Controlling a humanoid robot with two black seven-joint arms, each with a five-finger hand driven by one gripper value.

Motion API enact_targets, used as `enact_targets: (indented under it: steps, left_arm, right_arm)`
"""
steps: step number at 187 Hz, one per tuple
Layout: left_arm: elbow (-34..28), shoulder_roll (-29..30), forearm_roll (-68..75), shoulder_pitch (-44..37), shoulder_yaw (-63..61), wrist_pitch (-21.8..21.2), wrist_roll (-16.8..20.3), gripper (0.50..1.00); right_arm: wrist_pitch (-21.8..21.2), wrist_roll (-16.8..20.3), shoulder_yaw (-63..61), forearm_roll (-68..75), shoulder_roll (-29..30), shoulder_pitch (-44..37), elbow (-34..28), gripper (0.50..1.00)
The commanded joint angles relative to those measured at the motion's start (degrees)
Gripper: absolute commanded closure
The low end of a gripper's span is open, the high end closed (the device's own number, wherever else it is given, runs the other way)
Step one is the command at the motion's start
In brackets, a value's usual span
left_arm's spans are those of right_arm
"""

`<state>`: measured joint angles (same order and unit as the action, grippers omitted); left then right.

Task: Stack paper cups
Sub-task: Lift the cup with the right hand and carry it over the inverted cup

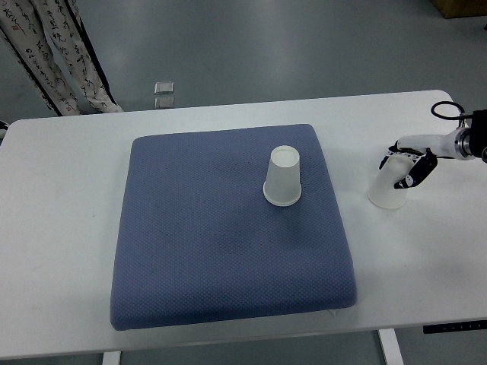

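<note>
A white paper cup [282,176] stands upside down on the blue cushion [198,243], right of its middle. A second white paper cup [386,192], also upside down, stands on the white table [61,228] to the right of the cushion. My right hand [409,166] comes in from the right edge and has its fingers wrapped around the upper part of this second cup. My left arm is out of the picture.
A patterned curtain hangs beyond the table's far left corner. A small clear object [164,87] lies on the floor behind the table. A black cable loop [445,110] sits by my right wrist.
</note>
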<state>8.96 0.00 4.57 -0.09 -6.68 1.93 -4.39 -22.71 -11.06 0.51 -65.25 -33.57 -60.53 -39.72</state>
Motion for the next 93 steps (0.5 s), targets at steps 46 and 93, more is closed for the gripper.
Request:
enact_targets:
  steps: [46, 93]
  left_arm:
    - [0.00, 0.00, 0.00, 0.01, 0.00, 0.00, 0.00, 0.500]
    - [0.00, 0.00, 0.00, 0.01, 0.00, 0.00, 0.00, 0.500]
  right_arm:
    - [-0.41, -1.86, -0.25, 0.30, -0.35, -3.46, -0.09, 0.916]
    - [-6.21, -5.20, -0.95, 1.18, -2.37, -12.86, -2.91, 0.904]
